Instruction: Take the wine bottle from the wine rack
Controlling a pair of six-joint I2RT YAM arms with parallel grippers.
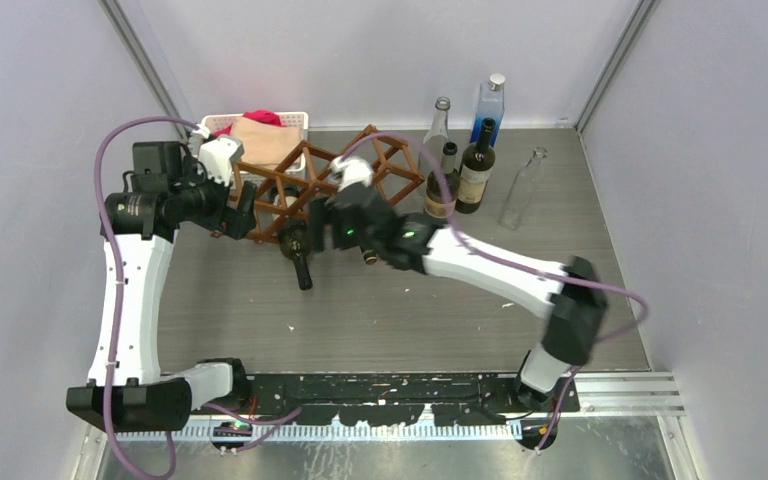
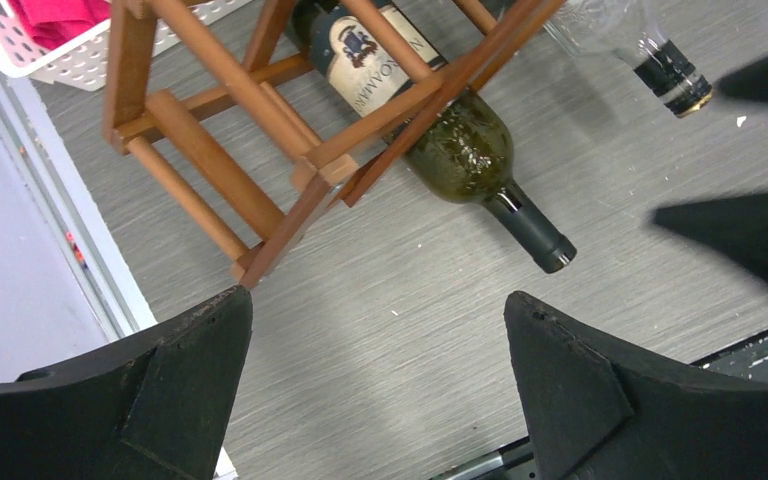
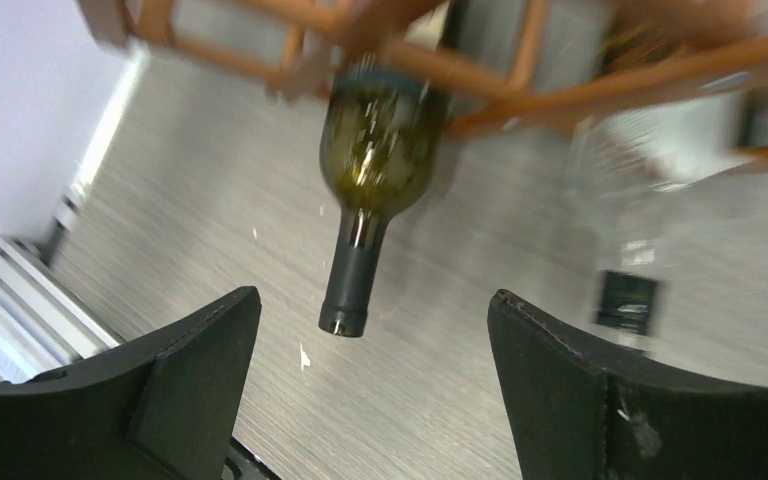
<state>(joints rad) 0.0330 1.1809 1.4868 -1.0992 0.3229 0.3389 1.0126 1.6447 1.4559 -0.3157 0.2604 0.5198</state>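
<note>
Trouble looks likeliest at the neck of the green wine bottle, which lies in a lower cell of the wine rack with its shoulder and neck poking out over the table toward the arms. The right gripper hangs above that neck with its fingers spread wide and nothing between them. Its view is smeared, so a hasty closing could clip the cap, roll the bottle, or pinch off-centre and let the smooth glass slip. The clear bottle lies in the neighbouring cell, just beside, and the outer finger could knock it. The left gripper is likewise spread and empty, near the rack's left end but not touching it, so I judge that nothing braces the rack. If the bottle's body catches on the crossed bars, the light frame may be dragged along or tipped. The right arm's cable arches over the rack close to the upright bottles and might brush 1 over. Counting: 1 rack; 7 bottles in all, 2 lying in the rack (1 green, 1 clear) and 5 standing behind it to the right, namely 2 dark bottles, 2 upright clear bottles and 1 blue bottle; 1 white basket holding 1 pink cloth and 1 tan cloth; 2 arms, each with 1 gripper.
</note>
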